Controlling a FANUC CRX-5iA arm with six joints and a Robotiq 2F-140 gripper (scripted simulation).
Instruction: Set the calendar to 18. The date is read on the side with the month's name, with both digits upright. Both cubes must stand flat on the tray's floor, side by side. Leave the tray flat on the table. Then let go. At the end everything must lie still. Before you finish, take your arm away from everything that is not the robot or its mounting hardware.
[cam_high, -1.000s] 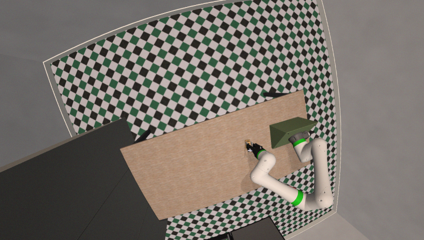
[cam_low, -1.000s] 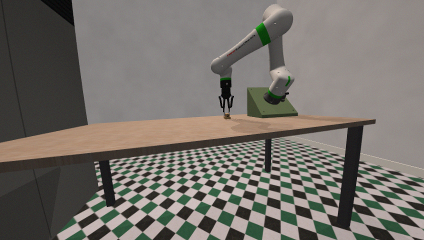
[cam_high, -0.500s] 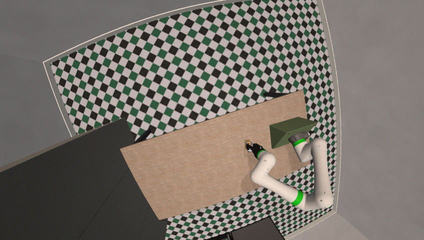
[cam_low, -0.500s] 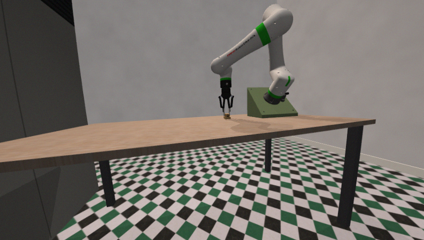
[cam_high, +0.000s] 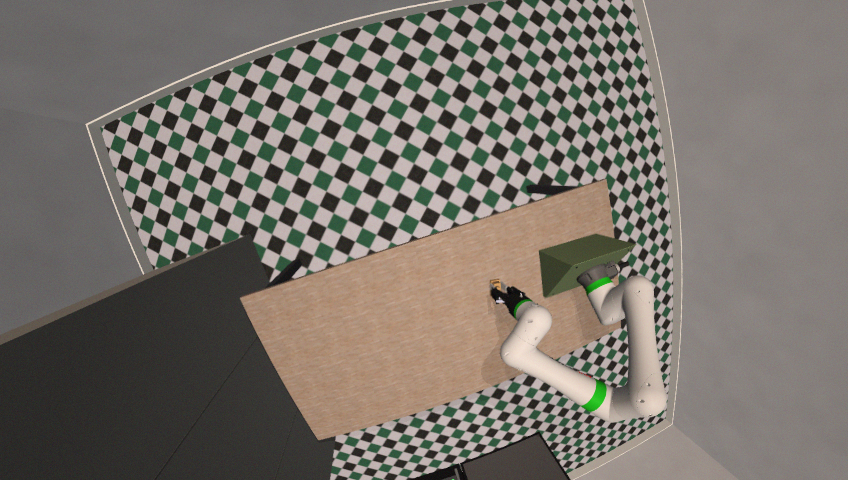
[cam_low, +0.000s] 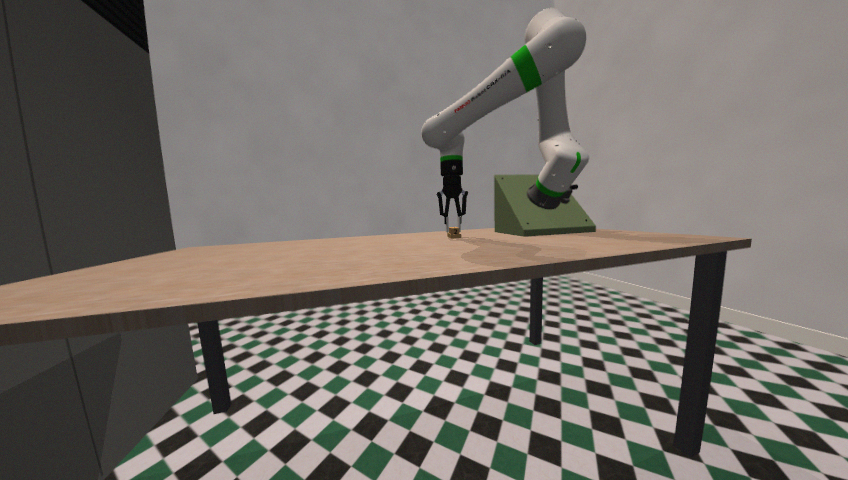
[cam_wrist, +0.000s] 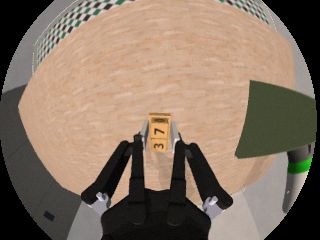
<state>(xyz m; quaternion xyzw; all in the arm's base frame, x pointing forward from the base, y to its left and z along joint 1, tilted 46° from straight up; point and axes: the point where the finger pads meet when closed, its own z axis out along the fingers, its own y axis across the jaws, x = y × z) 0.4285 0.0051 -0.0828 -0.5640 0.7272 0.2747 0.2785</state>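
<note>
A small orange-yellow tray (cam_high: 495, 280) (cam_low: 454, 236) (cam_wrist: 160, 114) stands on the table. In the wrist view two cubes sit in a row close together: one shows a 7 (cam_wrist: 159, 131) on top, the other a 3 (cam_wrist: 159, 145), both digits turned sideways. A dark strip with an unclear mark lies between the 7 cube and the tray's far edge. In the exterior view a dark mark shows on a cube's side, too small to read surely. My gripper (cam_high: 498, 289) (cam_low: 454, 228) (cam_wrist: 159, 126) points down, slightly open, with a fingertip on each side of the cubes and narrow gaps beside them. The month's name is not readable.
A green wedge-shaped block (cam_high: 568, 264) (cam_low: 511, 208) (cam_wrist: 277, 120) stands to the right of the tray, with the arm's base mounted on its sloping face. The wooden table (cam_high: 380, 333) (cam_low: 297, 261) (cam_wrist: 100, 100) extends far to the left. A dark cabinet-like block (cam_high: 148, 356) is beyond its left end.
</note>
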